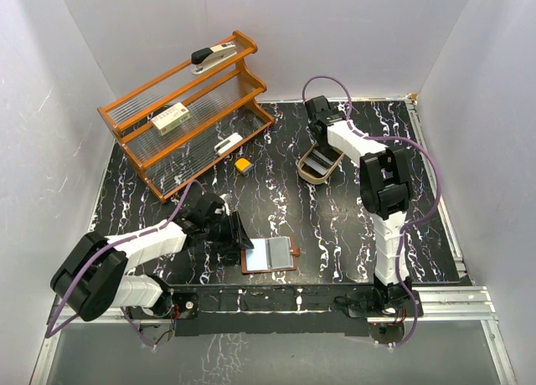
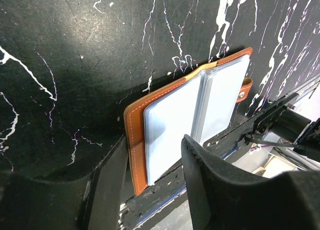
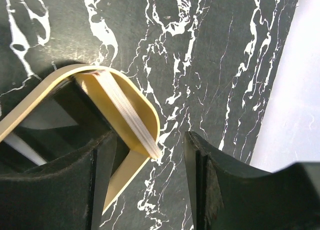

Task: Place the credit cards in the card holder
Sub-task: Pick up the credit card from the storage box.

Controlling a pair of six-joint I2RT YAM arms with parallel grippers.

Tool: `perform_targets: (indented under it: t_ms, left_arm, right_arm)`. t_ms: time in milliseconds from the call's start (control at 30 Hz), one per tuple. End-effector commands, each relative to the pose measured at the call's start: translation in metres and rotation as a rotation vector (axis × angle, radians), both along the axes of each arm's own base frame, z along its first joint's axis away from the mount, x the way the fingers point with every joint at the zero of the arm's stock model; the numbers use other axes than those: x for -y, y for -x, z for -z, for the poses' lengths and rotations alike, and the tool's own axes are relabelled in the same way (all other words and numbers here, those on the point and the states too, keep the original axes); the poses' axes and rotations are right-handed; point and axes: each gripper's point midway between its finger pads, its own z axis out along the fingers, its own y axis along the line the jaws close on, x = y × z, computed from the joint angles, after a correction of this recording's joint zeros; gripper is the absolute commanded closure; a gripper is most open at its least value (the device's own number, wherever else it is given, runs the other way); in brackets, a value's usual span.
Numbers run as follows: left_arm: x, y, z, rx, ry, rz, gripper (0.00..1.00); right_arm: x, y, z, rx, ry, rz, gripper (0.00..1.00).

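The card holder (image 1: 270, 256) lies open near the table's front edge, reddish-brown outside with pale pockets (image 2: 200, 105) facing up. My left gripper (image 1: 237, 234) is at its left side. In the left wrist view the jaws stand apart, and the holder's near left corner (image 2: 137, 155) lies between them, close to the left finger (image 2: 107, 190). The credit cards (image 3: 125, 110) form a tilted stack on edge in the tan tray (image 3: 145, 115). My right gripper (image 1: 322, 155) is open over that tray (image 1: 303, 176), one finger (image 3: 95, 180) inside it, the other (image 3: 210, 180) outside, the stack's corner between them.
An orange wooden rack (image 1: 188, 109) at the back left holds a stapler (image 1: 213, 56) and a small box (image 1: 171, 117). A small yellow block (image 1: 244, 164) sits in front of it. White walls close in the table on three sides.
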Motion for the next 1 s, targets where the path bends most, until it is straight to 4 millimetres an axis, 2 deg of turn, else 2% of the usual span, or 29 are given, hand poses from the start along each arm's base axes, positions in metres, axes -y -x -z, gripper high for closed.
perform_targets:
  t_ms: [0,200,400,967]
  left_arm:
    - [0.004,-0.004,-0.01,0.011,0.013,0.015,0.55]
    - [0.004,-0.005,-0.011,0.013,0.006,0.02,0.54]
    - [0.003,-0.004,-0.008,0.01,0.003,0.018,0.54]
    - [0.001,-0.001,-0.006,0.009,0.0,0.019,0.54]
  right_arm:
    - [0.007,-0.017,-0.009,0.032,-0.021,-0.004,0.47]
    - [0.01,-0.022,-0.005,0.026,-0.029,0.004,0.52]
    - [0.011,-0.025,-0.012,0.041,-0.031,0.005,0.61]
    - [0.011,-0.029,-0.025,0.072,-0.033,-0.002,0.72]
